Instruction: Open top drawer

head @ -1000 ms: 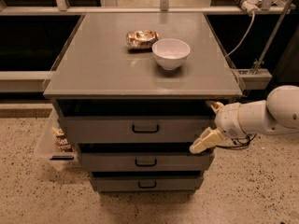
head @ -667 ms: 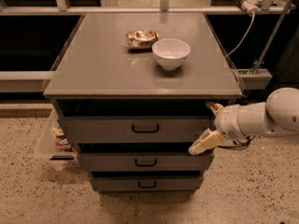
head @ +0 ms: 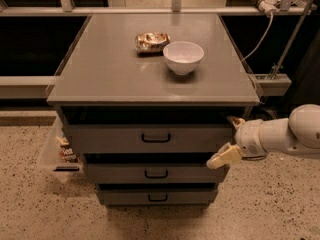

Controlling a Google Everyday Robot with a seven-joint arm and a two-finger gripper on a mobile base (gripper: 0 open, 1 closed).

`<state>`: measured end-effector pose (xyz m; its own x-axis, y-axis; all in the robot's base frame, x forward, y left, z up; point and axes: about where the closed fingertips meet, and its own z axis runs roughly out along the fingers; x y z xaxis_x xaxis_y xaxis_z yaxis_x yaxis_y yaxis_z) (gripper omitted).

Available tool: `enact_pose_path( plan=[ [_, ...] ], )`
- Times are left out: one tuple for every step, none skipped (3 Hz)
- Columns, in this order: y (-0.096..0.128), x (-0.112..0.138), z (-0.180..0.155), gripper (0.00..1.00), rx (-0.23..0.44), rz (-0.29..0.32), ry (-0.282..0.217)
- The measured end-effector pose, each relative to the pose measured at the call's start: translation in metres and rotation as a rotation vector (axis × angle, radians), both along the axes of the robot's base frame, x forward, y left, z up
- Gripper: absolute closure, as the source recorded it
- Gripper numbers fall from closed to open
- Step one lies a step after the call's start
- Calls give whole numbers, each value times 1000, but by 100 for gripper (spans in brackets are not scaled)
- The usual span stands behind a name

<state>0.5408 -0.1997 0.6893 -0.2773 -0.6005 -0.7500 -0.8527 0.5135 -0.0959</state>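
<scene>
The top drawer (head: 110, 139) is the widest grey front under the cabinet top, with a small black loop handle (head: 156, 138) at its centre. A dark gap shows between its upper edge and the top. My gripper (head: 226, 141) is at the right end of this drawer front, well right of the handle. Its cream fingers are spread, one fingertip (head: 234, 120) by the drawer's upper right corner and the other (head: 218, 161) by its lower right corner. It holds nothing.
A white bowl (head: 183, 57) and a crumpled snack bag (head: 152, 41) sit on the grey cabinet top (head: 100, 74). Two shorter drawers (head: 115, 173) lie below. A clear bin with snacks (head: 59, 151) stands at the left. Cables and rails are at the right.
</scene>
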Motion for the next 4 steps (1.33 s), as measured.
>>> enact_pose_path(
  plan=[
    [-12, 14, -1, 0, -18, -17, -13],
    [-15, 34, 12, 0, -49, -8, -52],
    [-15, 34, 12, 0, -49, -8, -52],
    [-10, 28, 2, 0, 3, -11, -30]
  ],
)
